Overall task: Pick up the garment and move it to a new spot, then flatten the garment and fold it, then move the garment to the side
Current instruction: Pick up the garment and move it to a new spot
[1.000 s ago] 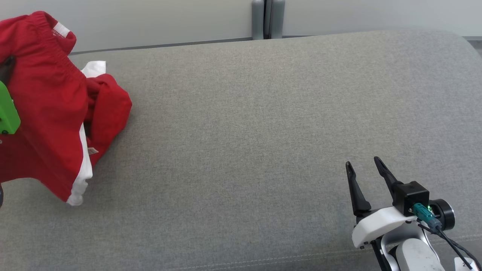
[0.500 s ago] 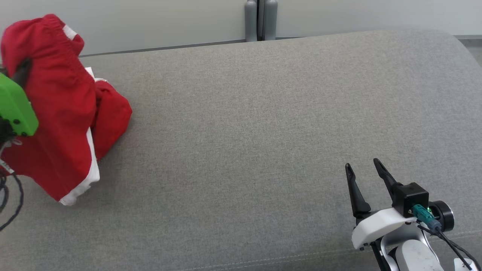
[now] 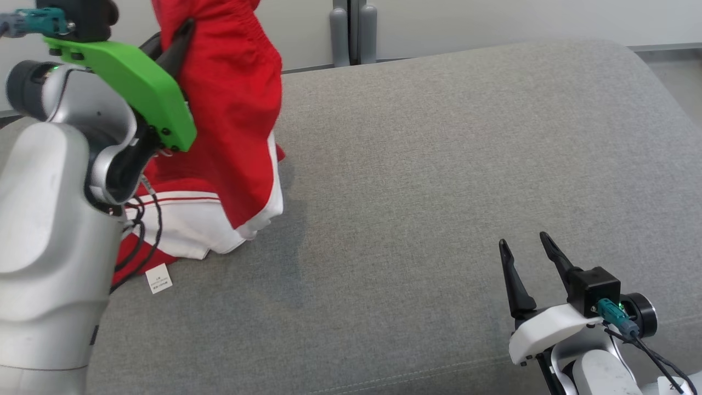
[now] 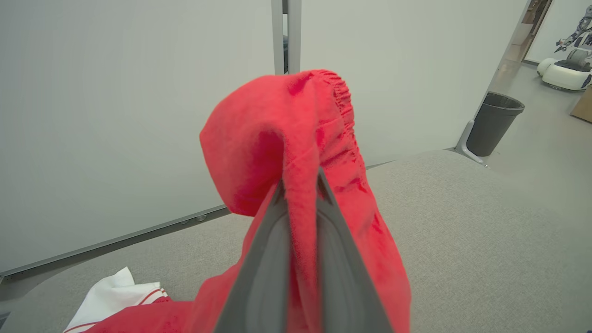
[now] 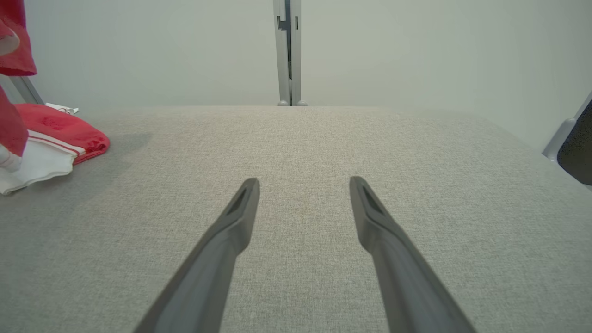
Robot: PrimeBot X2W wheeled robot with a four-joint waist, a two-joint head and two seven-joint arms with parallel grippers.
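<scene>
Now, upper left, my left gripper (image 3: 184, 33) clamps the red garment (image 3: 236, 109); lower right, my right gripper (image 3: 522, 240) rests with fingers apart.

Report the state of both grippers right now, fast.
Left gripper: shut on the red garment, pinching a fold near its elastic waistband.
Right gripper: open, holding nothing, above the grey cushion.

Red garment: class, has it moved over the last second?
Yes. The red garment, pinched in the left hand, has shifted right, closer to the grey post.
</scene>
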